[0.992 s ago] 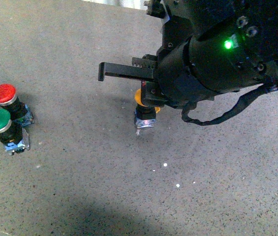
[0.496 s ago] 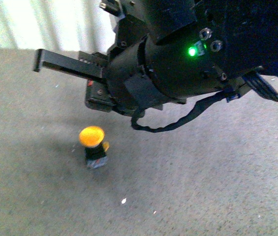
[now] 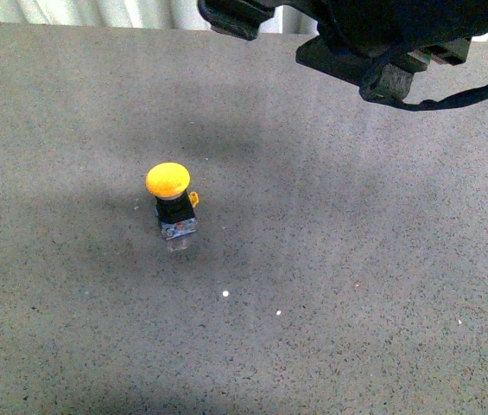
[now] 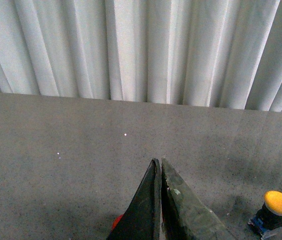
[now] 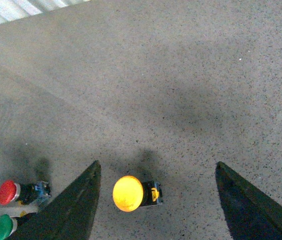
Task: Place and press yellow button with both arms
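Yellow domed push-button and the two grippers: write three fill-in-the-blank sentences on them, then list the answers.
The yellow domed push-button with a black body stands ___ on the grey speckled table.
The right gripper, whose flat black fingers show either side of the button in its wrist view, is ___.
The left gripper, fingers pressed together, is ___.
Missing words: upright; open; shut.

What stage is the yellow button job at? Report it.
Done: the yellow button stands upright on the table, ungripped. In hand: the open right tool pulls up and away from it; the shut left tool sits apart. Remaining: the arms' withdrawal, since the cap has been pressed.
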`<state>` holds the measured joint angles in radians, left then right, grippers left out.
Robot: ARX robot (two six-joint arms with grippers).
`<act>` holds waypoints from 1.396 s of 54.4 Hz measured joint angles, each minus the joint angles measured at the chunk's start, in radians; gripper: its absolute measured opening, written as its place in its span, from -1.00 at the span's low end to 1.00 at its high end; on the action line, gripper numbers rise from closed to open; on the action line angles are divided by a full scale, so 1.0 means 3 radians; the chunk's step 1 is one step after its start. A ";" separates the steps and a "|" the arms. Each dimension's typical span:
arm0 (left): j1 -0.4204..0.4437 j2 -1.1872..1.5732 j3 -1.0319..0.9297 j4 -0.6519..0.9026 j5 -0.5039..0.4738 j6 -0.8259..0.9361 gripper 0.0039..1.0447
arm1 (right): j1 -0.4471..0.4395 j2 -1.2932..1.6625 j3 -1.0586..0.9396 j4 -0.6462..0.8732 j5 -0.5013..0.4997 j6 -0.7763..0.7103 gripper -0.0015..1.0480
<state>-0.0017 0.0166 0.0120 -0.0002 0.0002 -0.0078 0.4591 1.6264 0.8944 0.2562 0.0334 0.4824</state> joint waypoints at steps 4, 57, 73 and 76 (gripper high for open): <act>0.0000 0.0000 0.0000 -0.0001 0.0009 0.0000 -0.98 | 0.0017 0.0018 -0.0370 0.1068 0.0779 -0.0514 0.22; 0.0000 0.0000 0.0000 0.0000 0.0000 0.0000 -0.98 | -0.1202 -0.2356 -0.2841 0.2017 0.0200 -0.1588 -0.97; 0.0000 0.0000 0.0000 0.0000 -0.0001 -0.0001 -0.98 | -0.1516 -0.3112 -0.2917 0.1382 -0.0106 -0.1589 -0.97; 0.0000 0.0000 0.0000 -0.0001 0.0000 0.0000 -0.98 | -0.1517 -0.3278 -0.2918 0.1230 -0.0104 -0.1589 -0.97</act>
<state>-0.0017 0.0166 0.0120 -0.0006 0.0002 -0.0078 0.0040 0.6430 0.0189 0.6250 0.0021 0.0055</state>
